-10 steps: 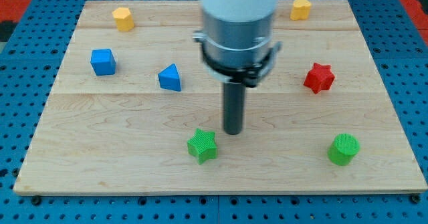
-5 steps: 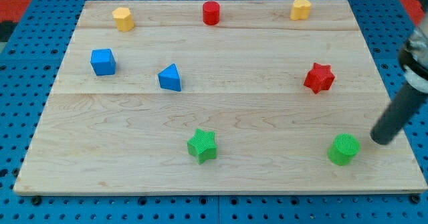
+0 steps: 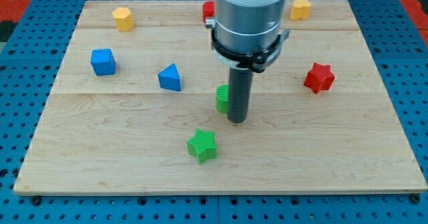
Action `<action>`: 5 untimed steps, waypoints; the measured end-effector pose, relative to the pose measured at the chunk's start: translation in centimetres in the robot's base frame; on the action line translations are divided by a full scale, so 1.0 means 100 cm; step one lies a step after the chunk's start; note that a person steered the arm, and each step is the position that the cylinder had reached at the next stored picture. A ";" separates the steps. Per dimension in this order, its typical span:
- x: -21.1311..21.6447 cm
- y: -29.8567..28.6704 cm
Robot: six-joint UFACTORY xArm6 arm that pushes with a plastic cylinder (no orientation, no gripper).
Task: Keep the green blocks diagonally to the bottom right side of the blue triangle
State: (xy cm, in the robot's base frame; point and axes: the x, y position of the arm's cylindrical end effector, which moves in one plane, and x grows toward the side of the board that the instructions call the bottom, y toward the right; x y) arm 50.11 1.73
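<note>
The blue triangle lies left of the board's middle. The green star sits below and to its right, near the view's bottom. The green cylinder stands right of the triangle, partly hidden behind my rod. My tip rests on the board against the green cylinder's right side, above and right of the green star.
A blue cube is at the left. Yellow blocks sit at the top left and top right. A red star is at the right. A red cylinder at the top is partly hidden by the arm.
The green cylinder moved from the board's bottom right to the middle, beside the blue triangle. My tip swung out to the right edge, then came back left to the middle.
</note>
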 end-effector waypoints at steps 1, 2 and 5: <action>0.001 -0.060; 0.010 -0.110; 0.065 -0.023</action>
